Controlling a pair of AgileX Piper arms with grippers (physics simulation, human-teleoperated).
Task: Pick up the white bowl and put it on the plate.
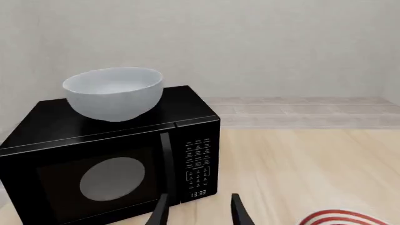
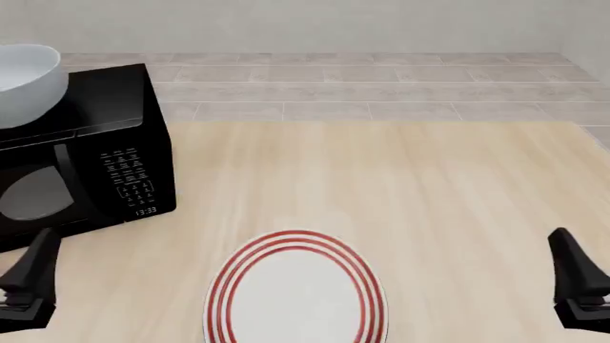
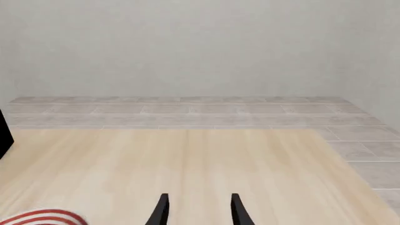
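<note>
White bowl [image 2: 27, 82]: sits upright on top of a black microwave [image 2: 96, 164] at the far left of the table [image 2: 401, 186], on the roof's left part; it is cut by the front view's left edge.
Microwave: door shut, with a round pale patch on the glass, keypad and lit clock on its right side; it stands between the left gripper and the bowl, which rests above the level of the fingers.
Left gripper [image 1: 198, 211]: low at the table's near left corner, in front of the microwave; fingers parted to a moderate gap, holding nothing.
Plate [image 2: 296, 289]: red-ringed, flat on the table at near centre, between the two arms and well apart from the bowl; its near edge is cut off by the frame.
Right gripper [image 3: 198, 211]: at the near right, over bare wood; fingers parted, holding nothing.
Left wrist view only: the bowl's whole rim and inside, seemingly empty, and a sliver of the plate.
Right wrist view only: the table's far edge, the tiled floor [image 3: 250, 112] beyond, and a thin dark strip that is probably the microwave's side.
</note>
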